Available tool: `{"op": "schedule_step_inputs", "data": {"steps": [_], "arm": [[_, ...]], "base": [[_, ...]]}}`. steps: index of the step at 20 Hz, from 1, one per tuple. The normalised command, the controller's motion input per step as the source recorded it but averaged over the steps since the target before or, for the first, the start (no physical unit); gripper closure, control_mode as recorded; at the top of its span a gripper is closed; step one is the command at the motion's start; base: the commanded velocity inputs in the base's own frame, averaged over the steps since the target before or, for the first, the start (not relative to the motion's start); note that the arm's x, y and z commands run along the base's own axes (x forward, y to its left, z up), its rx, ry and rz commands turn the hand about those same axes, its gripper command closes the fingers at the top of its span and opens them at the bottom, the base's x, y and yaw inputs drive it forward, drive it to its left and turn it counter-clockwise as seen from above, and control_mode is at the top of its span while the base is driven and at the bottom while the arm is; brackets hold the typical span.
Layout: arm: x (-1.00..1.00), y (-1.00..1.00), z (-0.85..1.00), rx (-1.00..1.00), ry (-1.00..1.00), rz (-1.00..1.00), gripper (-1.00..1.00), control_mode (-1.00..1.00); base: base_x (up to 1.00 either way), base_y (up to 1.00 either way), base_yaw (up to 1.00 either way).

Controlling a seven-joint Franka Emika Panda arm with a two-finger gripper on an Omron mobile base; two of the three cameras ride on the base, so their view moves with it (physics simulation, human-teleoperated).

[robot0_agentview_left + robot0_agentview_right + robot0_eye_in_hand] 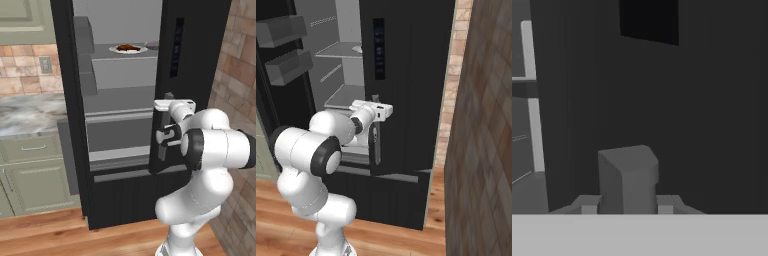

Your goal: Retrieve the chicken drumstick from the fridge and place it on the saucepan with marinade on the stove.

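Fridge (195,60) stands open beside brick wall (235,75); gripper (627,207) straddles its handle (628,177), jaws apart.

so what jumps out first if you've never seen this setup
The tall black fridge with its left door swung open, showing grey shelves. A plate with the reddish-brown chicken drumstick sits on an upper shelf. The white arm's gripper is at the grey handle of the partly open right door.
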Motion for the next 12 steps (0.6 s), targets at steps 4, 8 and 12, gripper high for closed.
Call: {"op": "schedule_step_inputs", "data": {"steps": [4, 8, 12], "arm": [[-0.58, -0.58, -0.18, 0.02, 0.0, 0.0, 1.0, -1.0], [-0.58, -0.6, -0.23, 0.01, 0.0, 0.0, 1.0, -1.0], [-0.48, -0.71, -0.26, 0.03, 0.0, 0.01, 1.0, -1.0]], "base": [[0.0, 0.0, 0.0], [0.0, 0.0, 0.0], [0.0, 0.0, 0.0]]}}
